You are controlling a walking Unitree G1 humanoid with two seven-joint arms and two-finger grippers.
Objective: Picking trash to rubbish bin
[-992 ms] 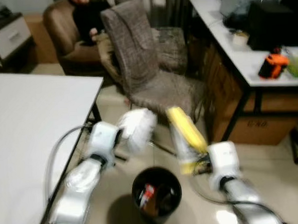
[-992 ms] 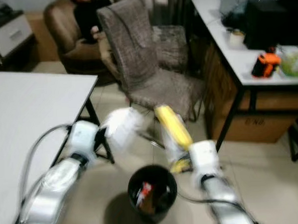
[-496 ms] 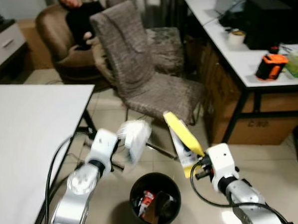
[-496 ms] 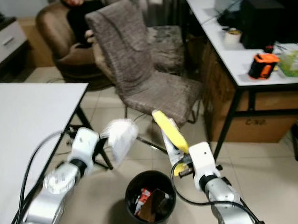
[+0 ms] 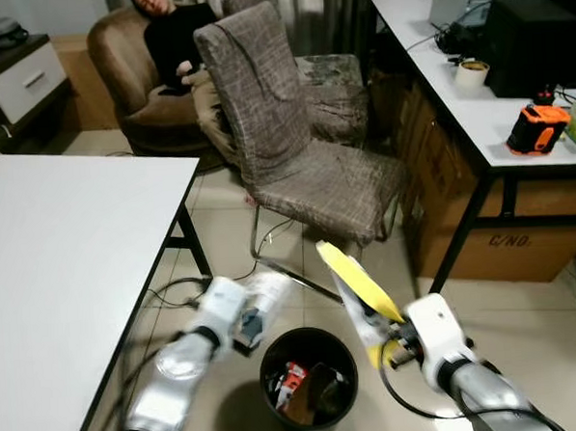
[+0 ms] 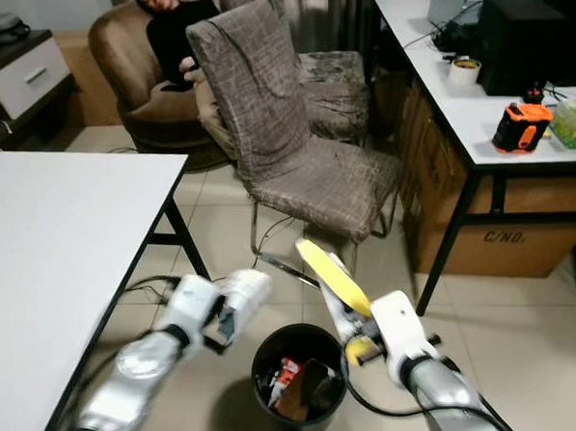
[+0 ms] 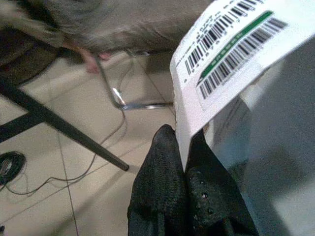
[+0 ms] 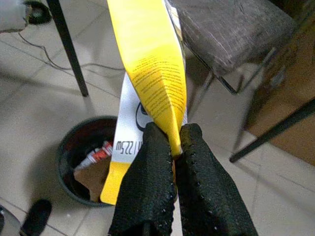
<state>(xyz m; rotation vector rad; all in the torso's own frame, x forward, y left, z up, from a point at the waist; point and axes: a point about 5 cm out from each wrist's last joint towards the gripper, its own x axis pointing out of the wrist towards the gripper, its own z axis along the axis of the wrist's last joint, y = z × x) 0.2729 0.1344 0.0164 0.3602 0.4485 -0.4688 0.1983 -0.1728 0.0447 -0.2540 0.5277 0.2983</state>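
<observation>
Two grippers are up over the tiled floor, one on each side of the black rubbish bin (image 5: 308,380), and each is clamped on a piece of trash. The left gripper (image 7: 183,173) pinches a white package (image 7: 231,59) with barcode labels; in the left wrist view its black fingers (image 7: 160,187) are closed tight on the package's edge. From the head views that white package (image 6: 242,293) hangs just beside the bin's left rim, above the floor and not yet inside.

Over on the other side, the right gripper (image 8: 173,147) squeezes a yellow packet (image 8: 152,69) between its fingers, gripping it low so that the packet stands up and leans away from the wrist. In the head views the yellow packet (image 5: 357,281) sits just to the right of the bin, near its rim, also still outside it.

Already in the bin lie bits of trash (image 5: 302,387), red, white and brown.

Behind stands a grey fabric chair (image 5: 283,129), with a white table (image 5: 58,247) to the left and a white desk (image 5: 475,90) to the right carrying an orange tool (image 5: 537,128). A person (image 5: 174,38) reclines in a brown armchair (image 5: 131,79) at the back.
</observation>
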